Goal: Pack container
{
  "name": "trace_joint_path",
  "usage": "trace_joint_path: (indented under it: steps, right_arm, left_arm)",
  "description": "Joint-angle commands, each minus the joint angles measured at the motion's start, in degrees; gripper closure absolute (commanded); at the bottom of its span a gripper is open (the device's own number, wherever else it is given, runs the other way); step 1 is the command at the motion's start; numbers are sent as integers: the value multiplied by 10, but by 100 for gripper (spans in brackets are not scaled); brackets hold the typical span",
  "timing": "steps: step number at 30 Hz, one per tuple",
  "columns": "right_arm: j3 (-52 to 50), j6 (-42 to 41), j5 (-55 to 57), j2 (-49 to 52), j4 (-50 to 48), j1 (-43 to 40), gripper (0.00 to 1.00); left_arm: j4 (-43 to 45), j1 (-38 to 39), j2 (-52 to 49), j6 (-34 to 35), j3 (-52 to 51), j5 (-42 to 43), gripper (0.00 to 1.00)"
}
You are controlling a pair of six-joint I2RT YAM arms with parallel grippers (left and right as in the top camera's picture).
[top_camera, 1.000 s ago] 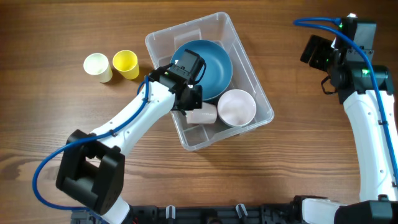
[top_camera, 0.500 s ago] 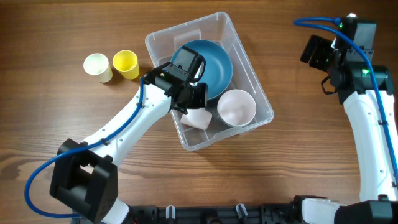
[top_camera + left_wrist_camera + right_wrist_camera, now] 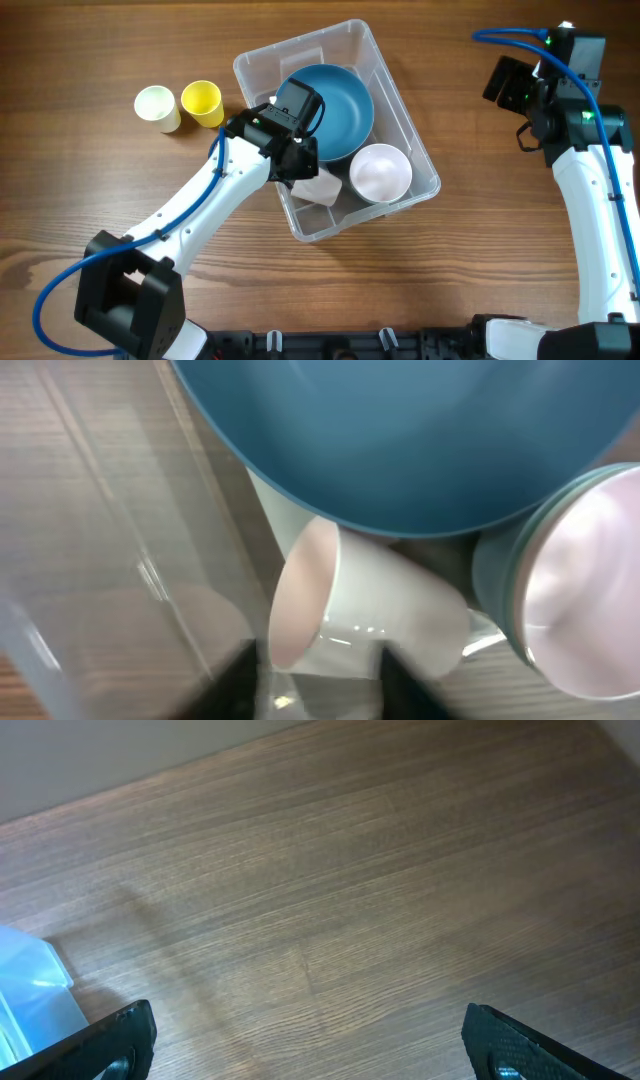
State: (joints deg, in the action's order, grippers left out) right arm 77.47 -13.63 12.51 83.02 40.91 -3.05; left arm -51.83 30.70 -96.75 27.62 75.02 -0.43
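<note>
Pale pink plastic cup [image 3: 370, 620] lies sideways directly beneath the left gripper [image 3: 318, 682], inside the clear rectangular plastic container [image 3: 398, 100]; jaws parted, probably released.

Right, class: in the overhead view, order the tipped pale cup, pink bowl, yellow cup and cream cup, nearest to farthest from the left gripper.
1. Tipped pale cup, in the container beside the left gripper.
2. Pink bowl, to its right.
3. Yellow cup, outside, left.
4. Cream cup, farthest left.

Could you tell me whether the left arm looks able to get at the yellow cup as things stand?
Probably yes: the yellow cup stands uncovered on the table, close to the left end effector over the container; only the cream cup crowds one side.
</note>
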Motion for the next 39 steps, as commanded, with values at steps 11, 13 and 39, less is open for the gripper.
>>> trace_joint_path:
  steps: [11, 13, 39]
  right_arm:
    - [5, -7, 8, 4, -1, 1, 0]
    - [5, -7, 8, 4, -1, 1, 0]
    - [5, -7, 8, 4, -1, 1, 0]
  left_arm:
    - [-1, -5, -27, -19, 10, 23, 56]
    - [-1, -5, -34, -19, 10, 42, 59]
    - [-29, -3, -35, 89, 10, -21, 86]
